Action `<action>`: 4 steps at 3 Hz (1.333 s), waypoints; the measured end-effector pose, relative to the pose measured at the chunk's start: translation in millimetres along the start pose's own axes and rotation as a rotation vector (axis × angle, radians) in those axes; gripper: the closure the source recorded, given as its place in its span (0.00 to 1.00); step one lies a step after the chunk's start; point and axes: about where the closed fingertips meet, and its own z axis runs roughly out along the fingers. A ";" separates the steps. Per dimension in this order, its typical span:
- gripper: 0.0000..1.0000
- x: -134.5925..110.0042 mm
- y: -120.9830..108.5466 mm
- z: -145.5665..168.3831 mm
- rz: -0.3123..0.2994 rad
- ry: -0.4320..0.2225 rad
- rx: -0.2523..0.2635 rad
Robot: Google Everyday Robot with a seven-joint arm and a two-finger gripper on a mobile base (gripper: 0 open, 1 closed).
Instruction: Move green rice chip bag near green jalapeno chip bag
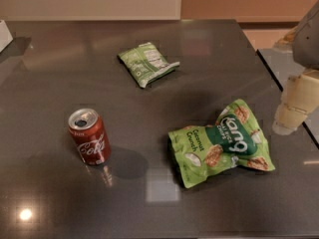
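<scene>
Lying on the dark grey table (50, 59) are two green bags and one red cola can (89, 136), the can near and left, with one gripper (288, 119) hanging at the right edge, its arm cut off by the frame. The green rice chip bag (222, 143), large, crinkled, bright green with a dark oval logo and dark green "Coconut Crunch" lettering, sits near and right, just left of the gripper; the green jalapeno chip bag (148, 63), smaller, flatter, paler, white-panelled, lies far and centre, well apart from it. The gripper is spread open
</scene>
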 end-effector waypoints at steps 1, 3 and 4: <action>0.00 0.0 0.0 0.0 0.000 0.000 0.000; 0.00 -9.6 17.1 2.8 -0.033 -0.055 -0.101; 0.00 -17.9 36.1 17.2 -0.089 -0.124 -0.168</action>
